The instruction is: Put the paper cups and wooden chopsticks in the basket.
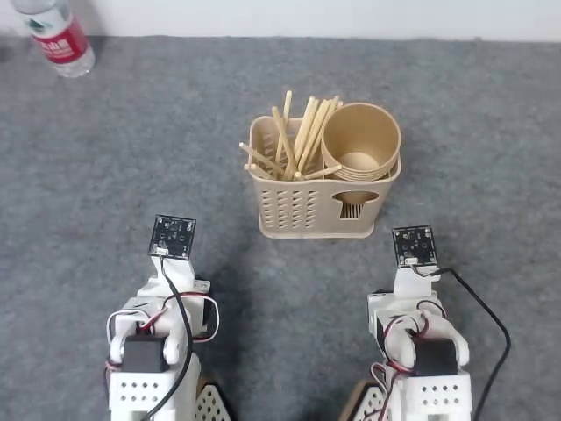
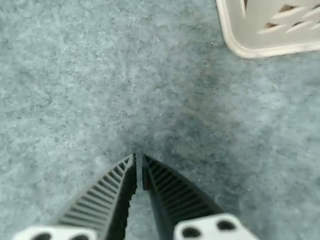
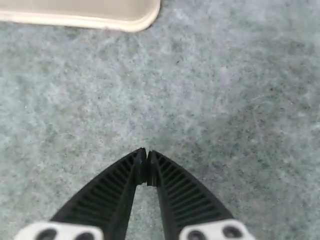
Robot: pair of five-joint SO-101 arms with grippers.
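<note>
High view: overhead, facing down, basket toward 12 o'clock. Wrist views: close over carpet, each catching basket corner.

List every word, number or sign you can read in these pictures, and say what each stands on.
On the bottle, the red label: there is print, too small and blurred to read.
On the basket, cups and chopsticks: no text.
On the left arm's board and the right arm's board: nothing legible.
</note>
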